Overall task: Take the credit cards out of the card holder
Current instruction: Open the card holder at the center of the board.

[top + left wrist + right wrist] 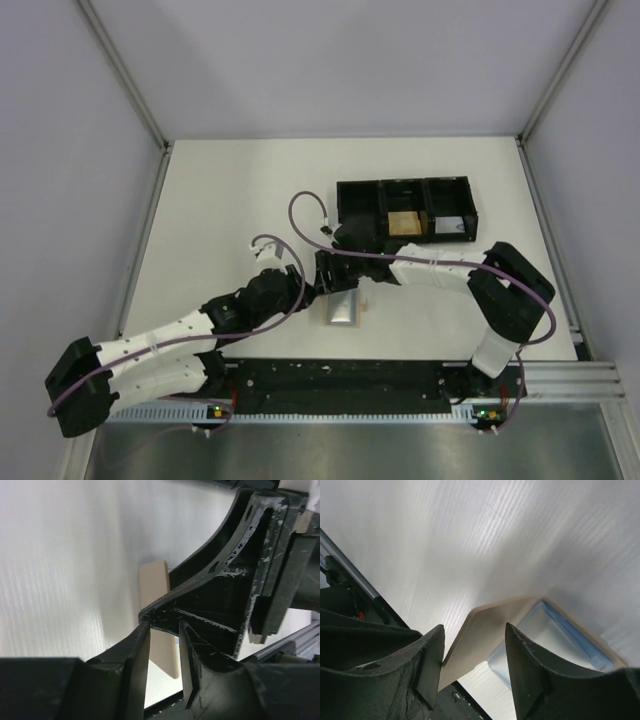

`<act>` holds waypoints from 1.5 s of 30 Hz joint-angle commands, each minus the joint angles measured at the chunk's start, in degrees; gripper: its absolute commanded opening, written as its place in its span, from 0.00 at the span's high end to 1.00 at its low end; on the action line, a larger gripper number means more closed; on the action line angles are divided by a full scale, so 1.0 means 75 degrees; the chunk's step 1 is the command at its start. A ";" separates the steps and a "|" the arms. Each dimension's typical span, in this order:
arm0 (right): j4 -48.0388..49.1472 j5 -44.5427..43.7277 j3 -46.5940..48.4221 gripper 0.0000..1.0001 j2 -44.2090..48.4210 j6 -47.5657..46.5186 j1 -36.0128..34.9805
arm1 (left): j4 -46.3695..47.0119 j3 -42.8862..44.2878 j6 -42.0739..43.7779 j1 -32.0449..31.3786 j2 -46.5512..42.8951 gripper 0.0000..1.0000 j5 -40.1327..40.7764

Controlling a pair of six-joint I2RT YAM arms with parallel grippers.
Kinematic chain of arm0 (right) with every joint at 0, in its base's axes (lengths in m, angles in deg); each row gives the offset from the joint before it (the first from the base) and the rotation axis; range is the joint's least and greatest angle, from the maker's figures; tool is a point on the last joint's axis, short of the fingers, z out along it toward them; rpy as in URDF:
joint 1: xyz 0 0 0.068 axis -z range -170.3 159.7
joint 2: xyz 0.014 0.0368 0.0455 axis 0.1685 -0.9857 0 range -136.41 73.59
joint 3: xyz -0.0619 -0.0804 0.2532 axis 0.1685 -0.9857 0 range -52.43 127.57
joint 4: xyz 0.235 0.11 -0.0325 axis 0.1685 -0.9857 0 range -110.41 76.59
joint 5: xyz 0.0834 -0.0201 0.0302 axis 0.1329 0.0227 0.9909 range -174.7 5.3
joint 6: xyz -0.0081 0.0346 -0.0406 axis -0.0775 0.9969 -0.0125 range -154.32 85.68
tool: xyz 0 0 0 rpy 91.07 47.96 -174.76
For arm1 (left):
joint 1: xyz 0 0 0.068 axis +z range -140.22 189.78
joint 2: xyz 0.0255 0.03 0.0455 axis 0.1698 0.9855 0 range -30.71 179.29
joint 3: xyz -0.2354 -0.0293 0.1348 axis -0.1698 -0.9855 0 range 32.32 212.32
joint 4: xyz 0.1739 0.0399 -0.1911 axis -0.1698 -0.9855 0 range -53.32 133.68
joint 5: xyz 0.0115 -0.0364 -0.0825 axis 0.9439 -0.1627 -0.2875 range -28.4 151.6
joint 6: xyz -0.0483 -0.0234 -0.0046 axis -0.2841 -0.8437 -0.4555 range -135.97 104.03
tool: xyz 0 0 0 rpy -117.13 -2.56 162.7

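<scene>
card holder (342,308) on table (220,200) toward front edge, tan flap raised, pale blue credit card (540,635) inside. right gripper (475,630) jaws wide, straddling flap, not pinching. left gripper (164,626) jaws narrowly parted, empty, crowding right's tip. black tray (405,195) behind, orange-tan block (403,223) in middle compartment.

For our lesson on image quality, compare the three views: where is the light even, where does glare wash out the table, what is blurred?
Top external: even light, soft shadows, the card holder clear. Left wrist: the table is washed out white; the left fingers are dark. Right wrist: glare streaks the table; the right fingers look soft.
</scene>
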 commanded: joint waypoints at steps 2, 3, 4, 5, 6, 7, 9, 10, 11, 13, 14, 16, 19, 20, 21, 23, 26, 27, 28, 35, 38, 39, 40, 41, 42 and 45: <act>0.0289 -0.0133 0.0350 0.55 0.0016 -0.0062 -0.0026 | 0.0080 0.0154 -0.0211 -0.0054 0.0647 0.74 -0.0559; 0.0417 -0.0075 0.0349 0.60 -0.0043 -0.0038 -0.0037 | 0.0044 0.0165 -0.0235 -0.0054 0.0612 0.74 -0.0548; 0.0534 0.0007 0.0338 0.65 -0.0113 0.0020 -0.0037 | -0.0003 0.0119 -0.0258 -0.0054 0.0507 0.74 -0.0490; 0.0675 0.0135 0.0326 0.68 -0.0207 0.0056 -0.0026 | -0.0015 0.0061 -0.0282 -0.0054 0.0332 0.74 -0.0454; 0.0839 0.0299 0.0349 0.69 -0.0312 0.0102 -0.0037 | -0.0026 0.0014 -0.0294 -0.0054 0.0133 0.74 -0.0407; 0.0875 0.0417 0.0407 0.70 -0.0429 0.0161 -0.0037 | -0.0061 -0.0033 -0.0294 -0.0054 -0.0043 0.73 -0.0349; 0.1191 0.0675 0.0455 0.71 -0.0605 0.0278 -0.0037 | -0.0027 -0.0104 -0.0294 -0.0054 -0.0441 0.70 -0.0372; 0.1227 0.0745 0.0490 0.71 -0.0711 0.0325 -0.0049 | 0.0020 -0.0150 -0.0294 -0.0054 -0.0547 0.69 -0.0453; 0.1273 0.0839 0.0536 0.71 -0.0828 0.0383 -0.0049 | 0.0055 -0.0186 -0.0294 -0.0054 -0.0630 0.68 -0.0523; 0.1425 0.0991 0.0595 0.70 -0.1062 0.0489 -0.0037 | 0.0207 -0.0279 -0.0294 -0.0054 -0.0666 0.66 -0.0699; 0.1461 0.1062 0.0630 0.68 -0.1179 0.0548 -0.0037 | 0.0312 -0.0338 -0.0294 -0.0054 -0.0619 0.66 -0.0770; 0.1496 0.1144 0.0724 0.58 -0.1390 0.0688 -0.0049 | 0.0453 -0.0385 -0.0340 -0.0054 -0.0456 0.66 -0.0992; 0.1625 0.1343 0.0748 0.52 -0.1625 0.0829 -0.0049 | 0.0524 -0.0385 -0.0364 -0.0054 -0.0303 0.66 -0.1215; 0.1672 0.1413 0.0725 0.48 -0.1672 0.0864 -0.0037 | 0.0548 -0.0397 -0.0376 -0.0054 -0.0326 0.66 -0.1250; 0.1742 0.1495 0.0724 0.43 -0.1707 0.0911 -0.0049 | 0.0571 -0.0432 -0.0387 -0.0054 -0.0361 0.65 -0.1262; 0.1836 0.1566 0.0701 0.37 -0.1754 0.1005 -0.0037 | 0.0641 -0.0502 -0.0387 -0.0054 -0.0396 0.64 -0.1262; 0.1848 0.1532 0.0701 0.37 -0.1836 0.1122 -0.0049 | 0.0723 -0.0514 -0.0364 -0.0054 -0.0268 0.64 -0.1379; 0.1802 0.1461 0.0713 0.39 -0.1837 0.1169 -0.0049 | 0.0735 -0.0514 -0.0352 -0.0054 -0.0163 0.64 -0.1403; 0.1766 0.1356 0.0701 0.41 -0.1837 0.1169 -0.0049 | 0.0700 -0.0503 -0.0352 -0.0054 -0.0011 0.64 -0.1380; 0.1707 0.1215 0.0643 0.53 -0.1649 0.1134 -0.0037 | 0.0255 -0.0619 -0.0808 -0.0054 0.0822 0.79 -0.0456; 0.1742 0.1215 0.0584 0.54 -0.1532 0.1146 -0.0014 | 0.0488 -0.1017 -0.1218 -0.0042 0.0881 0.84 0.0060; 0.1754 0.1191 0.0572 0.54 -0.1439 0.1157 -0.0025 | 0.0559 -0.1134 -0.1278 -0.0042 0.0904 0.84 0.0155; 0.1766 0.1168 0.0514 0.54 -0.1369 0.1169 -0.0002 | 0.0594 -0.1193 -0.1336 -0.0042 0.0928 0.85 0.0213; 0.1789 0.1121 0.0444 0.55 -0.1263 0.1181 0.0044 | 0.0571 -0.1217 -0.1360 -0.0042 0.0986 0.85 0.0226; 0.1836 0.1098 0.0374 0.55 -0.1112 0.1193 0.0091 | 0.0560 -0.1217 -0.1337 -0.0042 0.1079 0.85 0.0237; 0.1837 0.0946 0.0069 0.55 -0.0515 0.1123 0.0267 | 0.0536 -0.1182 -0.1395 -0.0019 0.1454 0.85 0.0308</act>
